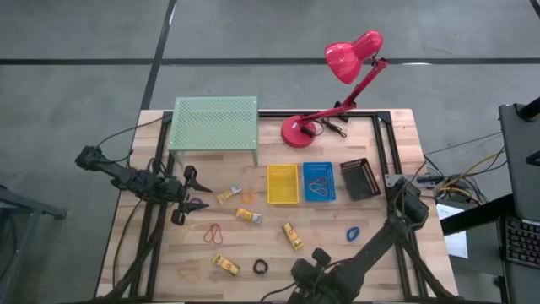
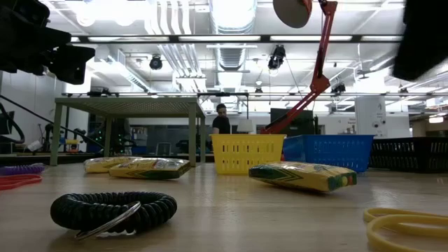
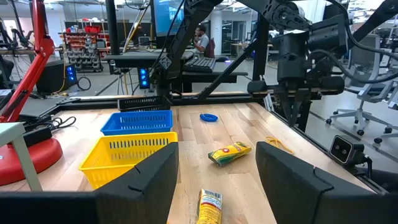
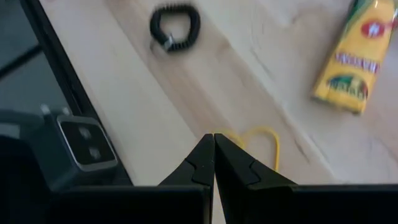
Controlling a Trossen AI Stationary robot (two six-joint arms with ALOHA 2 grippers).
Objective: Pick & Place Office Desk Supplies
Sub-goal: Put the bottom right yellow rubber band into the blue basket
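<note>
While nothing is held by either arm, the step in hand is judged to be the approach to a first pick. From the high view, the left gripper (image 1: 192,189) is seen with fingers spread wide over the left part of the worktop (image 1: 384,245), just in front of the green mesh shelf (image 1: 214,123), with a small purple ring (image 1: 197,203) close beside it and a red rubber-band loop (image 1: 214,233) a little nearer the front edge. Yellow packets (image 1: 293,236) lie scattered across the middle, a blue ring (image 1: 352,232) to the right, and the yellow basket (image 1: 283,184), blue basket (image 1: 319,181) and black tray (image 1: 360,179) stand in a row behind them. The right gripper (image 1: 316,257) is moving low at the front edge.

From the low view, a black coiled ring (image 2: 112,208) is seen nearest, with a yellow packet beyond it and open worktop between.

From the left wrist view, the left fingers (image 3: 155,180) stand wide apart and empty, and clear room is seen ahead toward the baskets; the shelf leg and the red lamp base (image 3: 25,160) hem in one side.

From the right wrist view, the right fingers (image 4: 239,160) are pressed together on nothing, above a yellow rubber-band loop (image 4: 264,140) near the worktop's edge.

A descent onto the yellow rubber-band loop is judged to be called for next, with care taken of the shelf
</note>
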